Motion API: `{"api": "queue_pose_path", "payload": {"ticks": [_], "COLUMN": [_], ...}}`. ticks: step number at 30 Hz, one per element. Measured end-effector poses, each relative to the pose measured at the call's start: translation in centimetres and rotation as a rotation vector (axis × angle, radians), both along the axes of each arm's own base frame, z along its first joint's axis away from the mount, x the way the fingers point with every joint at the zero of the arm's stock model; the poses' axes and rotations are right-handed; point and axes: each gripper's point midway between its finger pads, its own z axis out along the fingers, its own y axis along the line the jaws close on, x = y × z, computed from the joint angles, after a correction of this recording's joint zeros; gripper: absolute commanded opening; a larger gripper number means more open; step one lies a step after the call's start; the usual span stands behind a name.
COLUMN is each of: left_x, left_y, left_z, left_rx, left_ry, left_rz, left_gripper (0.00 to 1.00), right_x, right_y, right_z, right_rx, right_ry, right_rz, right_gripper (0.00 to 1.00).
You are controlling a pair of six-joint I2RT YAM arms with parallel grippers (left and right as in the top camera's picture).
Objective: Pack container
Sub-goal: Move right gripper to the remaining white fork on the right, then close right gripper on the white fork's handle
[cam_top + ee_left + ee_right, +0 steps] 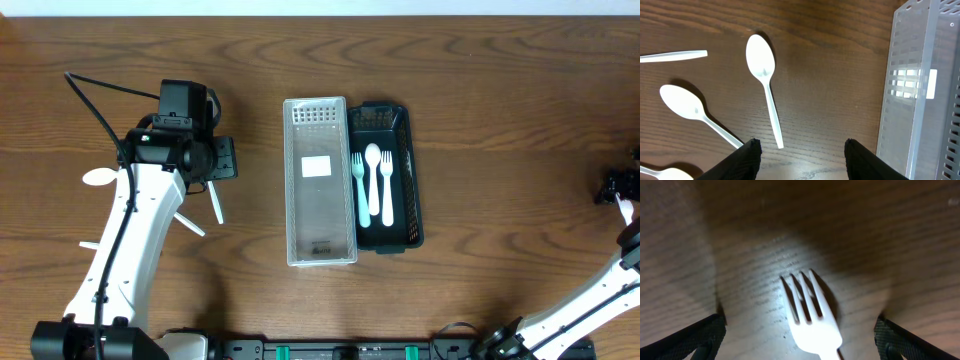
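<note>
Wooden table [500,120], black slotted container [413,200] holding three utensils [372,185]

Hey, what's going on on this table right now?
Plastic cutlery is being packed. The left arm's fingers hang open above loose white spoons on the left of the table, holding nothing. The right arm's fingers are spread wide over a white fork at the far right edge, not gripping it. In the middle, a black basket holds three pieces of cutlery, beside a clear container.
</note>
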Motion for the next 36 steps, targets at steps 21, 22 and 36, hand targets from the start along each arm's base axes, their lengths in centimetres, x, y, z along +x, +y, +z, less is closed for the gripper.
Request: {"api": "queue_pose_path", "payload": {"ticks": [21, 22, 36], "left_x": [0.0, 0.0, 0.0], "left_y": [0.0, 0.0, 0.0], "left_z": [0.0, 0.0, 0.0], "left_rx": [0.0, 0.0, 0.0], "left_ry": [0.0, 0.0, 0.0], "left_rz": [0.0, 0.0, 0.0], "left_gripper": [0.56, 0.57, 0.57], "right_x": [-0.1, -0.08, -0.04], "right_y": [-0.69, -0.7, -0.71], "right_z": [-0.1, -0.08, -0.06], "right_rx": [-0.013, -0.014, -0.013], "right_ry": [-0.007, -0.007, -0.009], "right_rz": [0.009, 0.009, 0.009], "right_gripper": [0.41, 0.38, 0.26]}}
